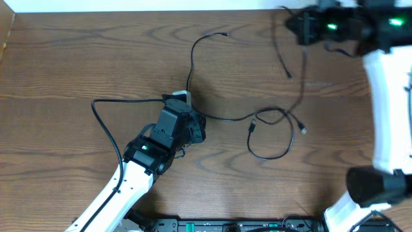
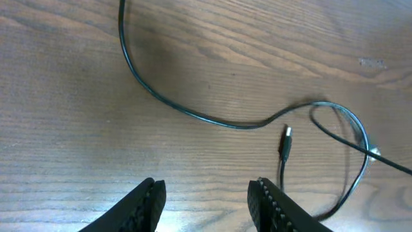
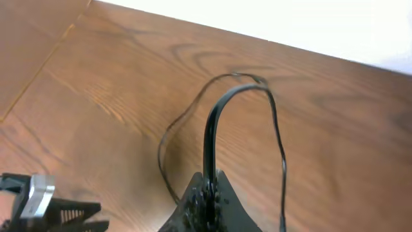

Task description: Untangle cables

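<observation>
Left wrist: lower the open, empty left end effector (image 2: pixel 206 188) onto cable (image 2: pixel 193 115) left of plug (image 2: pixel 286 140); right end effector (image 3: pixel 207 185) closed.

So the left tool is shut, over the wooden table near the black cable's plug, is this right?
No. The left tool is open, with bare wood between its fingers; the left wrist view shows it. The rest holds: over the wooden table, near the black cable's plug.
</observation>
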Available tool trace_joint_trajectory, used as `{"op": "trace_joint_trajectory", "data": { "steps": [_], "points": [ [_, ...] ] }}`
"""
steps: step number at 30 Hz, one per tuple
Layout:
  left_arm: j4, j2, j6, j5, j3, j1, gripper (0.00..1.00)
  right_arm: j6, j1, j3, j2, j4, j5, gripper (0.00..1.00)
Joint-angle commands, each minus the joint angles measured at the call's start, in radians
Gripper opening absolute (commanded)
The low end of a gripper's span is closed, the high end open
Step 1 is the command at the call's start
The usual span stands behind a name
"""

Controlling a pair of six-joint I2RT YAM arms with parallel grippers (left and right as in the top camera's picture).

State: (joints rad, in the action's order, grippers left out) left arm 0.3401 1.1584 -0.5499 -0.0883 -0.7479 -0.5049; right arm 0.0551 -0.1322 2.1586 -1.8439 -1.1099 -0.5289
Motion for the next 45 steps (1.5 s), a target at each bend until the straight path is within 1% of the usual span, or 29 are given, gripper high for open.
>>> {"op": "trace_joint_trajectory", "data": {
  "steps": [1,4,5,6,7,12,16,20,24,27,31,33,35,38,39,40,42,43,44,45],
  "points": [
    [0.002,-0.003,-0.005,-0.005,0.002,0.004,0.47,-0.020,-0.059,-0.001,-0.053,0.100,-0.039,0.01],
    [0.003,-0.003,-0.005,-0.005,0.002,0.004,0.47,-0.051,-0.085,-0.001,-0.101,0.148,-0.038,0.01],
    [0.005,-0.003,-0.005,-0.005,0.002,0.004,0.47,-0.051,-0.093,-0.001,-0.116,0.151,-0.033,0.10],
    [0.007,-0.003,-0.005,-0.005,0.002,0.004,0.47,-0.055,-0.102,-0.001,-0.132,0.151,-0.011,0.66],
    [0.010,-0.003,-0.005,-0.005,0.002,0.004,0.47,-0.059,-0.110,-0.001,-0.146,0.149,0.016,0.99],
    [0.030,-0.003,-0.005,-0.005,0.002,0.004,0.47,-0.062,-0.134,-0.001,-0.183,0.095,0.187,0.99],
    [0.039,-0.003,-0.005,-0.005,0.002,0.004,0.47,-0.074,-0.134,-0.001,-0.180,-0.008,0.273,0.99],
    [0.037,-0.003,-0.005,-0.005,0.002,0.004,0.47,-0.188,-0.134,-0.001,-0.180,-0.158,0.396,0.99],
    [0.040,-0.003,-0.005,-0.005,0.002,0.004,0.47,-0.249,-0.134,-0.002,-0.180,-0.299,0.477,0.99],
    [0.039,-0.003,-0.005,-0.004,0.002,0.004,0.47,-0.325,-0.134,-0.014,-0.180,-0.331,0.581,0.99],
    [0.039,-0.003,-0.005,-0.004,0.002,0.004,0.47,-0.494,-0.133,-0.042,-0.180,-0.363,0.743,0.99],
    [0.040,-0.003,-0.004,-0.004,0.002,0.004,0.47,-0.562,-0.130,-0.073,-0.180,-0.370,0.784,0.99],
    [0.040,-0.003,-0.004,-0.004,0.003,0.004,0.47,-0.578,-0.130,-0.118,-0.180,-0.358,0.785,0.99],
    [0.040,-0.003,0.001,0.011,0.005,0.004,0.47,-0.561,-0.130,-0.204,-0.180,-0.313,0.783,0.99],
    [0.040,-0.003,0.008,0.015,0.005,0.004,0.47,-0.471,-0.130,-0.266,-0.180,-0.254,0.735,0.99],
    [0.040,-0.003,0.008,0.015,0.005,0.004,0.47,-0.417,-0.130,-0.297,-0.180,-0.219,0.688,0.99],
    [0.040,-0.003,0.015,0.014,0.005,0.004,0.47,-0.230,-0.130,-0.365,-0.180,-0.135,0.512,0.99],
    [0.040,-0.003,0.016,0.014,0.005,0.004,0.47,-0.182,-0.130,-0.385,-0.180,-0.114,0.459,0.99],
    [0.040,-0.003,0.018,0.014,0.005,0.004,0.47,-0.100,-0.130,-0.419,-0.180,-0.080,0.371,0.99],
    [0.040,-0.003,0.018,0.014,0.005,0.004,0.47,-0.050,-0.130,-0.440,-0.180,-0.062,0.330,0.99]
  ]
}}
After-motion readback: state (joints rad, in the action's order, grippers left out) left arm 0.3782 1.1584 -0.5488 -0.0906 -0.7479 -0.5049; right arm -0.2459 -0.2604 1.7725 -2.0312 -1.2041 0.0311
